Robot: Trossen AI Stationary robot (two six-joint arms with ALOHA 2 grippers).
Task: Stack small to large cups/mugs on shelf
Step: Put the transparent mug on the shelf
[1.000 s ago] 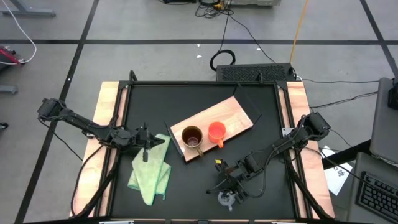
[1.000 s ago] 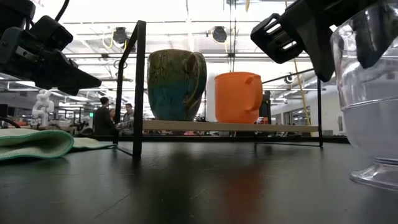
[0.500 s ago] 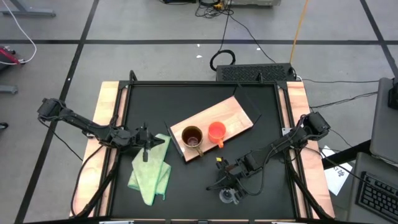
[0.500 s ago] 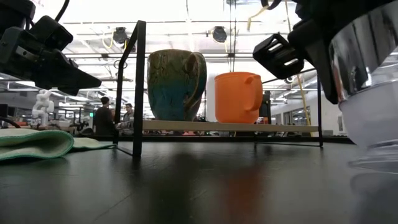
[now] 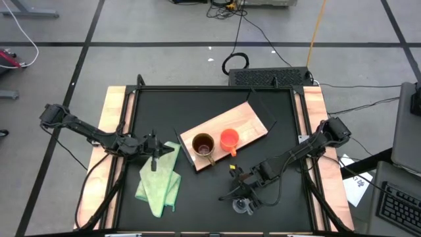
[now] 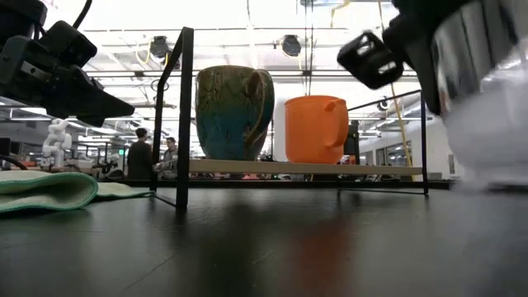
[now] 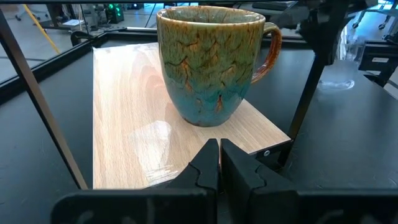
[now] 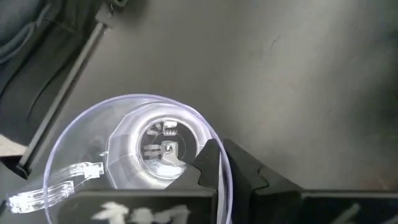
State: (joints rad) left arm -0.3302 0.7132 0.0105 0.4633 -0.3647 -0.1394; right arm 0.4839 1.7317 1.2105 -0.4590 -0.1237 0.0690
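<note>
A brown mug [image 5: 202, 145] and a smaller orange mug [image 5: 229, 139] stand upright on their bases, side by side on the light-wood shelf [image 5: 247, 122], handles toward the near side. The tiny clear glass cup [image 8: 124, 155] is near the table's front edge, with my right gripper [image 8: 222, 167] shut on it; the low view shows the cup [image 6: 487, 99] large and blurred. My left gripper [image 7: 219, 152] is shut and holds nothing. It hovers left of the shelf above the cloth's far end and points level at the brown mug [image 7: 211, 62]. My right gripper pinches the glass cup's rim [image 8: 225, 163] between its two fingers, one finger [image 8: 208, 165] inside the cup and one outside. The fingers come from above, pointing down. The cup hangs upright, mouth up, and its base is clear of the table.
A light green cloth [image 5: 160, 183] lies crumpled on the black table, left of the shelf. The shelf board sits raised on a black frame with upright posts [image 6: 184, 115]. Wooden rails [image 5: 112, 131] run along the table's left and right edges. People stand far off in the room behind.
My right gripper has taken hold of the glass cup and lifted it. A second ago the cup's base stood on the table near the front edge; now it hangs clear above it and has moved slightly toward the shelf.
</note>
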